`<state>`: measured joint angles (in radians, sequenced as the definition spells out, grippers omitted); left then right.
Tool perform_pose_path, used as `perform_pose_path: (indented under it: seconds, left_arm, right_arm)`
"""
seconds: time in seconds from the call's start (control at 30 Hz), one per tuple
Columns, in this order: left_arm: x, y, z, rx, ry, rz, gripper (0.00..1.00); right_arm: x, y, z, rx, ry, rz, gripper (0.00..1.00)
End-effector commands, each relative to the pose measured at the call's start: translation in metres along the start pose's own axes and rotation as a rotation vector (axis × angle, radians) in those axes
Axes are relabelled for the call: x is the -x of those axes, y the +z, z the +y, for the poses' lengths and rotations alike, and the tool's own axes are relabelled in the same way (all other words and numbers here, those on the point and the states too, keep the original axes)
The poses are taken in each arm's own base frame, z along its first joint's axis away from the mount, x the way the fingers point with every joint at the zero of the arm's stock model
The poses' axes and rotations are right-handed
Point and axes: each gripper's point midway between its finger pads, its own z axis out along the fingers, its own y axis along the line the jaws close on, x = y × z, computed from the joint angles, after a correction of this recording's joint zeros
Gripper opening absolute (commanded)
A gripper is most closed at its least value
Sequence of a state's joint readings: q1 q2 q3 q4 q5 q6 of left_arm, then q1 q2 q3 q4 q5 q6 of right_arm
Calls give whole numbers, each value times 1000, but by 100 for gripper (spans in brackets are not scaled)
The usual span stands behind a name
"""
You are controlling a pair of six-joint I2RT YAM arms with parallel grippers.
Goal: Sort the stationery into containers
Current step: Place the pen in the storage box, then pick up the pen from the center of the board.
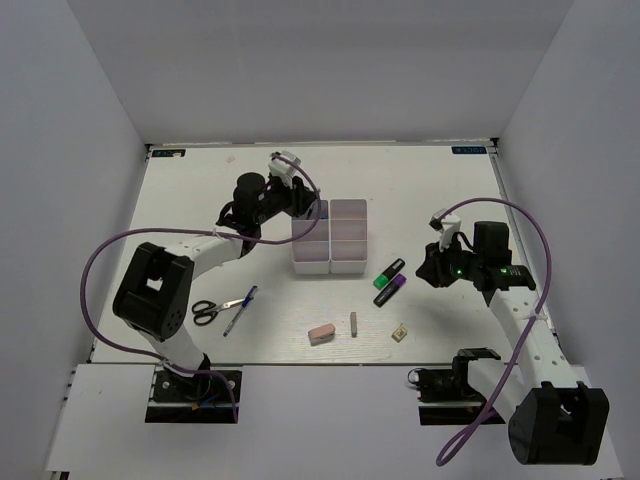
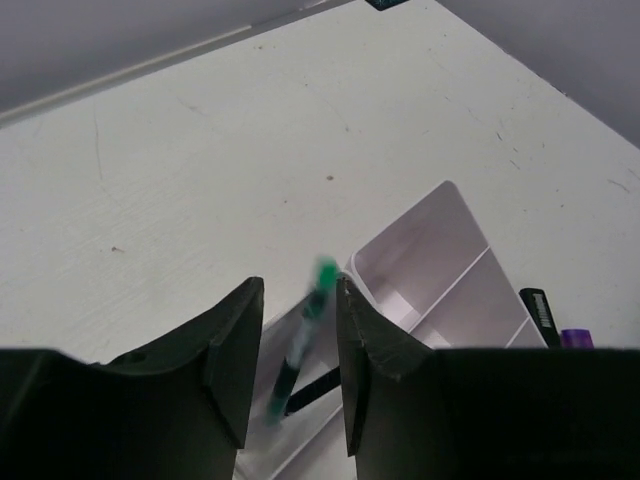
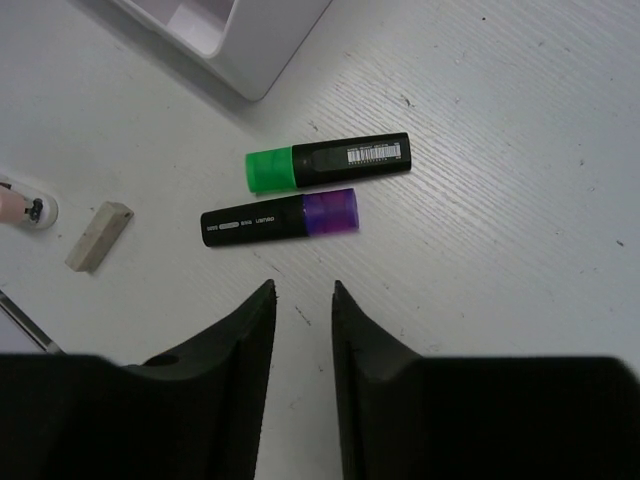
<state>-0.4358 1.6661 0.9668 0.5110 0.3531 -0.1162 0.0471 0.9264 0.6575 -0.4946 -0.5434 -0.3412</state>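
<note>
The white divided tray (image 1: 331, 236) stands mid-table. My left gripper (image 1: 306, 205) is open over its far left compartments. In the left wrist view a blurred pen (image 2: 303, 335) with a green end is loose between my open fingers (image 2: 298, 285), over the tray (image 2: 440, 245). My right gripper (image 1: 432, 268) is open and empty, just right of the green highlighter (image 1: 390, 269) and the purple highlighter (image 1: 392, 290). Both show ahead of the gripper (image 3: 302, 288) in the right wrist view, green (image 3: 328, 163) and purple (image 3: 280, 220). A blue pen (image 1: 240, 308), scissors (image 1: 205, 311), pink stapler (image 1: 321, 333), grey stick (image 1: 354, 322) and tan square (image 1: 400, 333) lie near the front.
The grey stick (image 3: 98, 236) and a pinkish item (image 3: 18, 208) at the frame's edge lie left of the highlighters in the right wrist view. White walls enclose the table on three sides. Purple cables loop beside both arms.
</note>
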Motion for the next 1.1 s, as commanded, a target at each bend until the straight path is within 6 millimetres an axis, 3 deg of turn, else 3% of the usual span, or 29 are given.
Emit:
perform_pose_path:
  seconds: [0.0, 0.07, 0.17, 0.27, 0.33, 0.37, 0.4, 0.43, 0.47, 0.53, 0.6, 0.63, 0.67, 0.7, 0.73, 0.77, 0.83, 0.87, 1.07]
  left_arm:
    - [21, -6, -12, -25, 40, -62, 47]
    - [24, -9, -19, -36, 58, -56, 50]
    - [38, -13, -28, -51, 81, -73, 55]
    - [56, -25, -44, -70, 97, -98, 57]
    - [72, -38, -53, -53, 106, -117, 29]
    - [72, -55, -62, -49, 91, -64, 17]
    - [68, -62, -60, -12, 76, -27, 5]
    - [91, -68, -66, 6, 48, -37, 0]
    - [56, -83, -52, 133, -29, 131, 0]
    - [19, -129, -48, 238, -100, 386, 3]
    - [1, -160, -34, 369, -125, 465, 35]
    - [-30, -185, -32, 410, -137, 578, 50]
    - [-53, -199, -28, 442, -136, 641, 61]
    - [-75, -213, -24, 469, -139, 701, 64]
    - [-84, -228, -23, 497, -147, 736, 67]
    - [-114, -243, -22, 513, -156, 807, 70]
    - [-120, -249, -20, 522, -165, 781, 71]
    - [-137, -256, -19, 527, -170, 809, 75]
    - [-125, -261, -19, 519, -150, 776, 76]
  right_arm:
    - [5, 2, 1, 15, -19, -21, 35]
    - [5, 2, 1, 19, -17, -18, 41]
    - [5, 1, 1, 18, -21, -16, 58]
    - [2, 2, 2, 26, -57, -9, 61]
    - [1, 3, 9, 95, -172, -16, 49]
    - [-3, 5, 12, 125, -191, -4, 26]
    - [-6, 7, 14, 152, -220, 0, 11]
    - [-3, 7, 25, 240, -332, -42, 0]
    - [-14, 6, 30, 296, -440, -24, 0]
    - [-25, 13, 34, 385, -625, -41, 0]
    - [-44, 16, 38, 497, -840, -36, 1]
    - [-48, 16, 42, 536, -877, -34, 19]
    - [-55, 19, 43, 582, -897, -27, 25]
    - [-49, 19, 42, 622, -1048, -65, 30]
    - [-49, 23, 43, 679, -1008, -67, 34]
    - [-36, 26, 40, 681, -1045, -87, 39]
    - [-36, 31, 39, 737, -991, -80, 43]
    - [-23, 34, 33, 721, -1018, -90, 43]
    - [-17, 60, 18, 657, -1038, -76, 46]
